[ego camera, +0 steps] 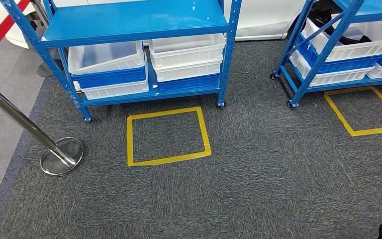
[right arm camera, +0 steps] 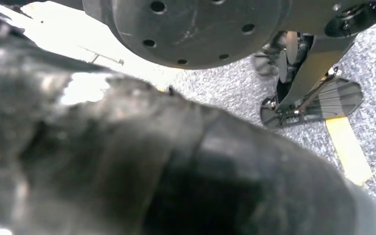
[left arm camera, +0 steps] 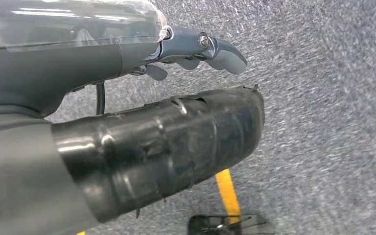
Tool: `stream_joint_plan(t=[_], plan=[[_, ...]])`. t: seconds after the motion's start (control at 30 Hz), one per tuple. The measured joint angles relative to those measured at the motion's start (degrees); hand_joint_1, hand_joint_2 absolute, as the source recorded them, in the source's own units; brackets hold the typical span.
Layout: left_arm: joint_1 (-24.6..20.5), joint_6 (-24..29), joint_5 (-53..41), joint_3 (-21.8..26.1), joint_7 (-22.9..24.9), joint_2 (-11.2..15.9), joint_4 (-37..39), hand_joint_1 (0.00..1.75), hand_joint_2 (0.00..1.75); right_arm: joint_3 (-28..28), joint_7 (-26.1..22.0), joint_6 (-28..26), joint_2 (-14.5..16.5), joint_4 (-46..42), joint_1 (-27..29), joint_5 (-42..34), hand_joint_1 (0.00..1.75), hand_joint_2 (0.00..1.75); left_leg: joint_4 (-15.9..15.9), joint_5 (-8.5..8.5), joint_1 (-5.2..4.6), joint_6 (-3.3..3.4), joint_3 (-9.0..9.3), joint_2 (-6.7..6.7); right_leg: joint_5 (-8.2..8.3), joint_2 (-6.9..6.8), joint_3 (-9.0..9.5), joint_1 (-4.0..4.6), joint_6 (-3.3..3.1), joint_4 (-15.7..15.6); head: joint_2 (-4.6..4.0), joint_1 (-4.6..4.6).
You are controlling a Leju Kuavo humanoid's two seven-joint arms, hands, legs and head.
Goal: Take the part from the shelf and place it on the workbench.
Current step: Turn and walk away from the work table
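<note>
Approaching the blue metal shelf point(ego camera: 129, 22)
Left hand point(left arm camera: 196, 51) hangs empty, fingers loosely apart; right hand's state unclear. Best stop squarely inside the yellow taped floor square point(ego camera: 168, 136) before reaching.

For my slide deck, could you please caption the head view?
Blue shelf with white and blue bins behind a yellow tape square on grey carpet.

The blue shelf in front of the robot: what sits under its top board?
Under the blue shelf top board sit stacked bins on the lower board: white bins and blue bins. The upper-left one looks empty; the board and bins above cover the others' insides.
</note>
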Motion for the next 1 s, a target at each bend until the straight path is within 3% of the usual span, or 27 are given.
stream_joint_plan(t=[0.07,0.17,0.23,0.27,0.33,0.37,0.4,0.43,0.47,0.53,0.57,0.67,0.73,0.77,0.83,0.87,0.9,0.93,1.0], plan=[[0.0,0.0,0.0,0.0,0.0,0.1,0.0,0.0,0.0,0.0,0.0,0.1,0.1,0.1,-0.1,0.0,0.0,0.0,-4.8,1.68,-0.3,0.54,1.94,-0.05,-0.46,0.09,0.1,0.11,0.49,0.1,0.0,0.01],[0.0,0.0,0.0,0.0,0.0,0.1,0.0,0.0,0.0,0.0,0.0,0.1,0.1,0.1,-0.3,0.0,0.0,0.0,-6.0,1.53,-0.3,1.04,2.46,-0.04,-0.82,0.07,0.15,0.02,1.35,0.1,0.0,0.0],[0.0,0.0,0.0,0.0,0.0,0.0,0.0,0.0,0.0,0.0,0.0,0.1,0.0,0.1,-0.3,0.0,0.0,0.0,-6.6,1.61,0.08,1.57,3.09,0.04,-2.13,-0.05,-0.54,-0.04,2.06,2.2,0.0,0.11],[0.0,0.0,0.0,0.0,0.0,-0.1,0.0,0.0,0.0,0.0,0.0,0.1,0.0,0.1,-0.3,0.0,0.0,0.0,-6.9,1.59,0.19,1.81,3.35,0.09,-3.43,-0.11,-1.79,-0.22,2.4,4.7,0.0,0.16],[0.0,0.0,0.0,0.0,0.0,0.0,0.0,0.0,0.0,0.0,0.0,0.1,0.0,0.1,-0.2,0.0,0.0,0.0,-6.9,1.3,0.21,2.09,3.6,0.12,-6.45,-0.16,-6.13,-0.63,3.05,12.2,0.0,0.22],[-0.1,0.0,0.0,0.0,0.0,0.0,0.0,0.0,0.0,0.0,0.0,0.1,0.0,0.1,-0.2,0.0,0.0,0.0,-6.9,1.1,0.23,2.11,3.77,0.12,-7.13,-0.18,-8.07,-0.88,3.32,15.2,0.0,0.22],[-0.1,0.0,0.0,0.0,0.0,0.0,0.0,0.0,0.0,0.0,0.0,0.1,0.0,0.1,-0.2,0.0,0.0,0.0,-6.9,0.86,0.28,2.01,4.04,0.1,-6.71,-0.19,-9.24,-1.11,3.55,16.5,0.0,0.22],[0.0,0.0,0.0,0.0,0.0,0.0,0.0,0.0,0.0,0.0,0.0,0.0,0.0,0.1,-0.1,0.0,0.0,0.0,-6.9,0.55,0.35,1.83,4.45,0.06,-5.01,-0.21,-9.13,-1.3,3.69,15.4,0.0,0.23],[0.0,0.0,0.0,0.0,0.0,0.0,0.0,0.0,0.0,0.0,0.0,0.0,-0.1,0.1,-0.1,0.0,0.0,0.0,-6.9,0.19,0.45,1.57,4.96,0.04,-2.43,-0.26,-7.92,-1.46,3.76,12.2,0.0,0.23],[0.1,0.0,0.0,0.0,0.0,-0.1,0.0,0.0,0.0,0.0,0.0,0.0,-0.2,0.1,0.0,0.0,0.0,0.0,-6.7,-0.64,0.48,0.84,5.71,0.02,1.43,-0.41,-4.66,-1.46,3.55,4.7,0.0,0.24],[0.1,0.0,0.0,0.0,0.0,-0.1,0.0,0.0,0.0,0.0,0.0,0.0,-0.2,0.1,0.0,0.0,0.0,0.0,-6.6,-0.97,0.42,0.46,5.86,0.04,2.03,-0.45,-3.64,-1.32,3.29,2.4,0.0,0.21],[-0.2,0.0,0.0,0.0,0.0,-0.1,0.0,0.0,0.0,0.0,0.0,0.0,-0.2,0.1,-0.1,0.0,0.0,0.0,-6.9,-1.52,0.37,-0.57,6.19,0.11,1.43,-0.39,-2.95,-1.06,2.11,1.2,0.0,0.11],[-0.3,0.0,0.0,0.0,0.0,-0.1,0.0,0.0,0.0,0.0,0.0,-0.1,-0.2,0.1,0.0,0.0,0.0,0.0,-5.2,-2.8,0.51,-1.0,5.81,0.07,1.29,-0.43,-2.37,-1.18,1.24,0.8,0.0,0.03],[-0.3,0.0,0.0,0.0,0.0,-0.1,0.0,0.0,0.0,0.0,0.0,-0.1,-0.2,0.1,0.0,-0.1,0.0,0.0,-2.5,-4.25,0.56,-1.14,4.59,0.04,1.18,-0.48,-2.05,-1.19,0.83,0.6,0.0,-0.03],[-0.3,0.0,0.0,0.0,0.0,-0.1,0.0,0.0,0.0,0.0,0.0,-0.1,-0.2,0.1,0.0,-0.1,0.0,0.0,5.4,-7.62,0.55,-1.27,0.32,0.02,0.81,-0.54,-1.7,-0.88,0.22,0.5,0.0,-0.13],[-0.2,-0.1,0.0,0.0,0.0,-0.1,0.0,0.0,0.0,0.0,0.0,-0.1,-0.2,0.1,0.0,-0.1,0.0,0.0,8.8,-8.44,0.54,-1.27,-1.77,0.02,0.6,-0.5,-1.5,-0.68,0.0,0.5,0.0,-0.13],[-0.2,-0.1,0.0,0.0,0.0,-0.1,0.0,0.0,0.0,0.0,0.0,-0.1,-0.2,0.1,0.0,-0.1,0.0,0.0,10.2,-8.02,0.52,-1.18,-2.99,0.02,0.37,-0.42,-1.21,-0.48,-0.12,0.5,0.0,-0.13],[-0.2,-0.1,0.0,0.0,0.0,-0.1,0.0,0.0,0.0,0.0,-0.1,-0.1,-0.2,0.1,0.0,-0.1,0.0,0.0,9.4,-6.35,0.45,-0.96,-3.11,0.01,0.09,-0.31,-0.8,-0.29,-0.18,0.5,0.0,-0.13],[-0.1,0.0,0.0,0.0,0.0,0.0,0.0,0.0,0.0,0.0,-0.4,-0.1,-0.1,0.2,0.0,-0.1,0.0,0.0,2.4,-1.19,0.1,-0.05,-0.79,-0.03,-0.55,-0.15,0.07,-0.07,-0.13,0.5,0.0,-0.11]])
